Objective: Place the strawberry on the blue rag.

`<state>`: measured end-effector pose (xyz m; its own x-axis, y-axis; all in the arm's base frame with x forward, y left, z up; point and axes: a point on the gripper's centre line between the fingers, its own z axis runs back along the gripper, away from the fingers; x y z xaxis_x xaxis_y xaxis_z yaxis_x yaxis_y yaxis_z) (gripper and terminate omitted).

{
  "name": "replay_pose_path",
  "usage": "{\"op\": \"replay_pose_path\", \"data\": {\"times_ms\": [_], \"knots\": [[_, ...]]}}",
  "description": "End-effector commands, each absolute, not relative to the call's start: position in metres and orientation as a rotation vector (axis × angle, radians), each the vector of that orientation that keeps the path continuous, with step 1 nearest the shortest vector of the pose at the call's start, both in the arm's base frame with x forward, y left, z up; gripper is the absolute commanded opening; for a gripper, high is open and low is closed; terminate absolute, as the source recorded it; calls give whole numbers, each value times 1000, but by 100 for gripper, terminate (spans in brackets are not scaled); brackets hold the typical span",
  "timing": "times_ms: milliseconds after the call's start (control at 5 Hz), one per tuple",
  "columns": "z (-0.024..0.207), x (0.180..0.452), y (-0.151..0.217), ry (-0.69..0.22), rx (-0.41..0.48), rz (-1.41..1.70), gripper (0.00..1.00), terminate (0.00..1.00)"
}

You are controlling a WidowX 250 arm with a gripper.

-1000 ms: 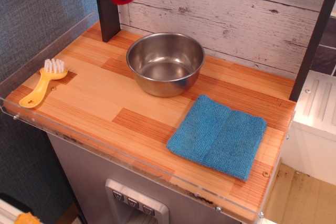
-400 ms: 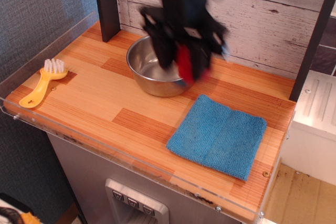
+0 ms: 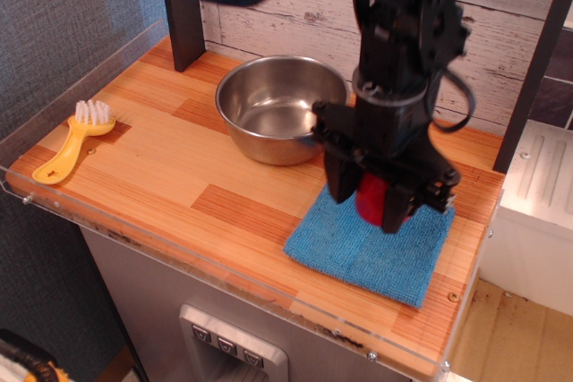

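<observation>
The strawberry (image 3: pixel 372 199), a small glossy red piece, sits between the two black fingers of my gripper (image 3: pixel 369 210). The gripper is shut on it and hangs over the far middle of the blue rag (image 3: pixel 358 243), low above or touching the cloth; I cannot tell which. The rag lies flat on the wooden counter at the front right, partly hidden by the arm. The black arm comes down from the top of the frame.
A steel bowl (image 3: pixel 273 109) stands just left of the gripper, at the back middle. A yellow brush (image 3: pixel 76 139) lies at the left edge. A clear plastic rim (image 3: pixel 179 252) runs along the counter's front. A dark post (image 3: pixel 182 6) stands at the back left.
My gripper has come from the top left, across the bowl, down and right to the blue rag, with the red strawberry in it the whole way.
</observation>
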<state>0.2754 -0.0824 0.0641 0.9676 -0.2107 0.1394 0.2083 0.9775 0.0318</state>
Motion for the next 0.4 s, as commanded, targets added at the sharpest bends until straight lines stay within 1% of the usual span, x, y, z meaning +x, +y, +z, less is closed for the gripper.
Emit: {"op": "replay_pose_path", "data": {"times_ms": [0, 200], "knots": [[65, 284, -68, -152, -22, -192, 100, 0], [79, 283, -68, -174, -56, -189, 100, 0]]}}
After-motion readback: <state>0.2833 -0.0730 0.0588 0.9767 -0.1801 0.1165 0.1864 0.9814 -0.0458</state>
